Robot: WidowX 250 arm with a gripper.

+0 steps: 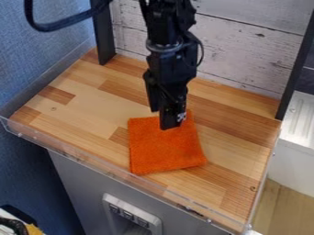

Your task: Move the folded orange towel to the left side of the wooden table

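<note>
The black gripper (163,118) hangs down near the middle of the wooden work surface, its lower end over the back edge of an orange cloth (165,149). The cloth lies spread out as a rough four-sided piece, with its back part partly hidden behind the gripper. Whether the gripper touches the cloth or is just above it, I cannot tell.
The wooden surface (92,117) has a clear raised rim (110,173) along its front. White boards (245,50) stand behind it, between dark upright posts (104,36) at the back left and back right. A black cable loops at the upper left.
</note>
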